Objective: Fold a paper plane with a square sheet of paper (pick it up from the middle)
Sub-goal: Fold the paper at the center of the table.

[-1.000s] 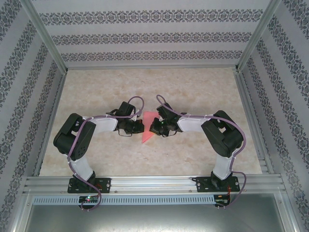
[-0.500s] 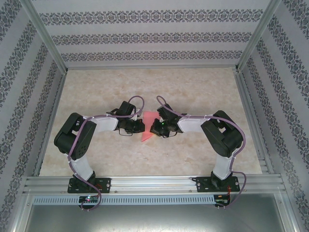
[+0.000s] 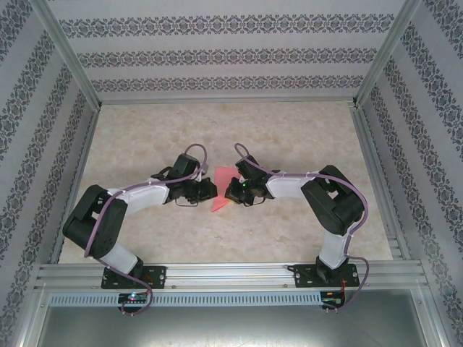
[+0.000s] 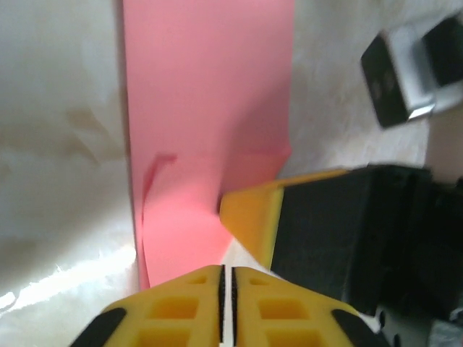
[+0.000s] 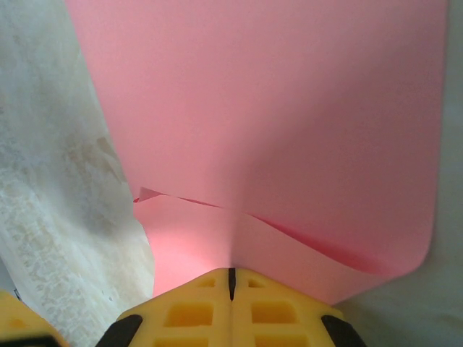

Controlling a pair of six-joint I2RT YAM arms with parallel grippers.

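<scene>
The salmon-pink sheet of paper, folded to a pointed shape, lies mid-table between both grippers. In the right wrist view the paper spreads wide, with a loose fold line across it. Its centre crease runs straight into my right gripper, which is shut on it. My left gripper sits at the paper's near edge, jaws together with only a hairline slit and nothing seen between them. One yellow right fingertip presses on the paper just ahead. From above, the left gripper and right gripper nearly touch.
The beige marble-look table is boxed in by patterned walls and aluminium posts. An aluminium rail with both arm bases runs along the near edge. Open tabletop lies behind and to both sides of the grippers.
The left arm's elbow has swung down and to the left, stretching the arm out, while its gripper stays at the paper. The right arm and the paper have hardly moved.
</scene>
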